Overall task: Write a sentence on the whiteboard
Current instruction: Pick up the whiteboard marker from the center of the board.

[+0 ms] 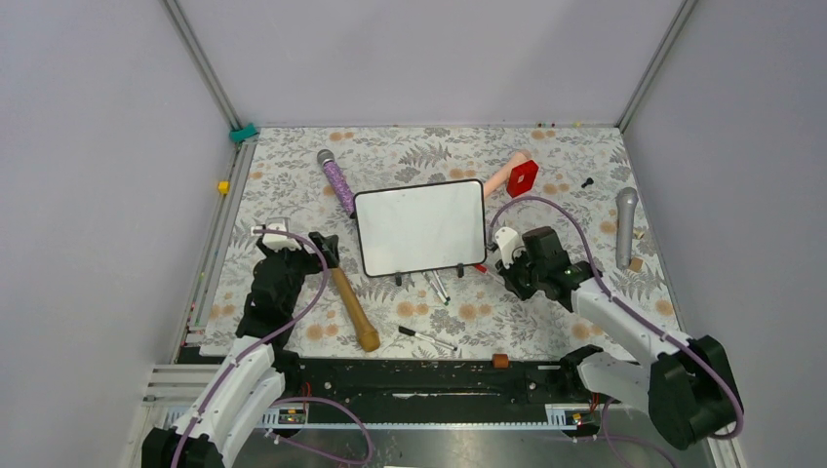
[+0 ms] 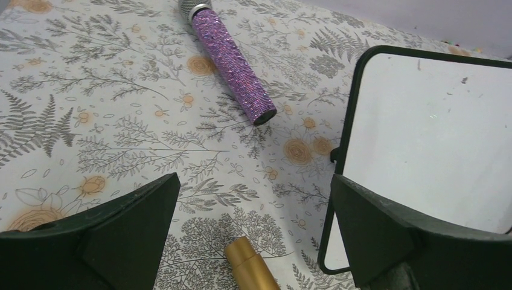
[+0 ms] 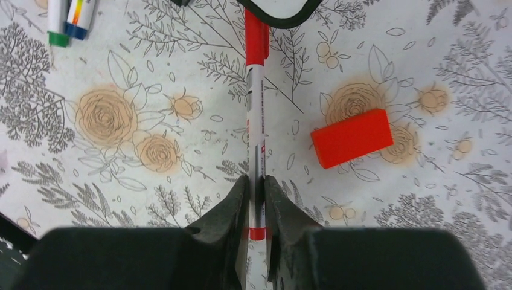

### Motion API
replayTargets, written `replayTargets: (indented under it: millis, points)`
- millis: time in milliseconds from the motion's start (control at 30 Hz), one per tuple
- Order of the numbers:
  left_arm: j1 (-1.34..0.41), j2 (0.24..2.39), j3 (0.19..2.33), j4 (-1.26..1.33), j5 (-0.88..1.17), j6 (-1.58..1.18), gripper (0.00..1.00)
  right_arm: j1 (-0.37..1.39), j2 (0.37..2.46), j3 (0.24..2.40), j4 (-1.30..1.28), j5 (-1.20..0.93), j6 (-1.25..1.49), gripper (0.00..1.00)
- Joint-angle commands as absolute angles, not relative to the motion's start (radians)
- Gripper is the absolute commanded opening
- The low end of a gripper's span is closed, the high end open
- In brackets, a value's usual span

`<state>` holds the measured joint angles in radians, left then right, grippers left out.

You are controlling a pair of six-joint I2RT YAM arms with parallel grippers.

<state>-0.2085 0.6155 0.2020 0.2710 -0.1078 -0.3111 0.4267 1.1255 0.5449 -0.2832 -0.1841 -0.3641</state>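
Whiteboard (image 1: 419, 226) sits around the middle of the bench (image 1: 293, 185), face plain white. Right end effector (image 3: 255, 187) is pinched tight on a red marker (image 3: 255, 109) at the board's near right corner. Left end effector (image 2: 255, 181) gapes wide just left of the board, gripping nothing.

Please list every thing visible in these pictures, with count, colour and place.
rectangular black-framed whiteboard: one, white, centre
glittery microphone: one, purple, left of whiteboard
metal microphone: one, grey, far right
microphone: one, gold, near left
holed block: one, red, behind whiteboard
cylinder: one, pink, beside holed block
red-capped pen: one, white, at whiteboard's corner
small brick: one, red, beside pen
loose markers: three, mixed, before whiteboard
left arm: one, black-white, jaws open
right arm: one, black-white, jaws shut on pen
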Motion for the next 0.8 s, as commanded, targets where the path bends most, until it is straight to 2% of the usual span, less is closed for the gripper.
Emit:
replayTargets:
  millis: [0,133,333,533,700,767]
  points:
    - [-0.216,0.622,0.217,0.325,-0.005,-0.315,0.99,0.435,1.034,0.576,-0.427,-0.168,-0.472,0.00]
    - [-0.296,0.624,0.253,0.289,0.008,-0.385,0.99,0.434,1.045,0.645,-0.610,-0.168,-0.565,0.00]
    - [-0.561,0.668,0.375,0.186,-0.140,-0.483,0.99,0.433,1.024,0.705,-0.778,-0.185,-0.620,0.00]
    - [-0.765,0.767,0.465,0.156,-0.238,-0.576,0.98,0.432,0.997,0.697,-0.706,-0.268,-0.595,0.00]
    - [-0.795,0.710,0.447,0.147,-0.269,-0.631,0.98,0.433,1.104,0.638,-0.544,-0.282,-0.567,0.00]
    - [-0.796,0.666,0.438,0.115,-0.283,-0.632,0.98,0.433,1.145,0.636,-0.501,-0.265,-0.545,0.07]
